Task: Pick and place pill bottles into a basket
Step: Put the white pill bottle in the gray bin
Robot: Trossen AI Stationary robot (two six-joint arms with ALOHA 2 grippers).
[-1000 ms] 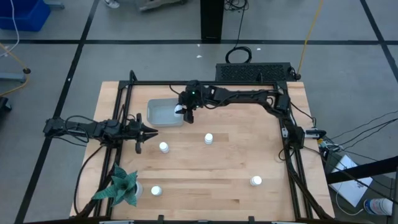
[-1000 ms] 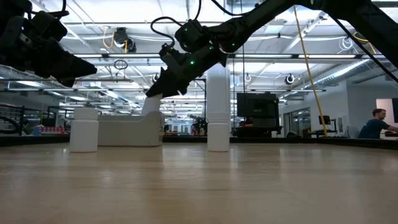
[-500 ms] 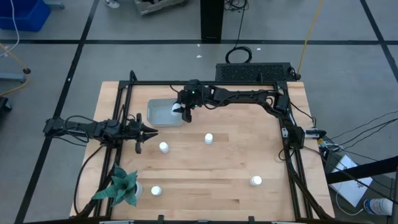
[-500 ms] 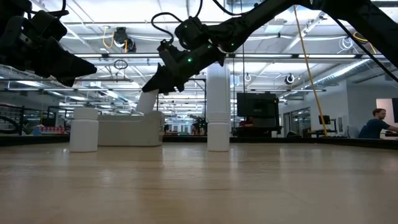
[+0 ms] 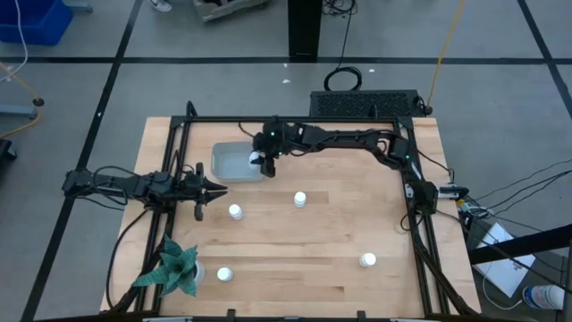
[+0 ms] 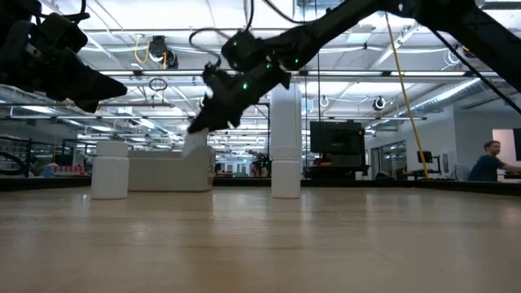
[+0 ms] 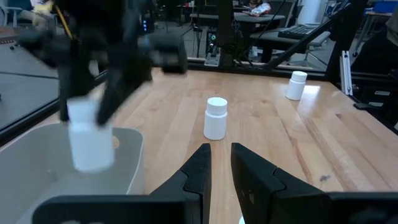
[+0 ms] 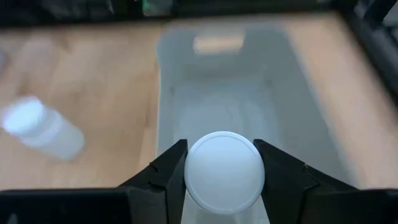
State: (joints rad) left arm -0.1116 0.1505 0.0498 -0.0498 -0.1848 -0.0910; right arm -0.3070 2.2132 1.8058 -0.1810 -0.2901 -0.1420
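Pill bottle (image 8: 224, 169) between fingers (image 8: 163, 171), above basket (image 8: 311, 118)

A: What is hidden? The body of the held pill bottle (image 8: 224, 170), behind its own cap.

B: And the basket (image 8: 249, 93)?

A: Its near end is covered by the right gripper (image 8: 224, 171).

- Both arms are dark, near black, built of slim jointed segments.
- The right pincer (image 5: 257, 161) has a wrist housing with a small green light on it.
- The left pincer (image 7: 219, 163) has two flat, tapering black fingers.
- Black cables loop along the arms.
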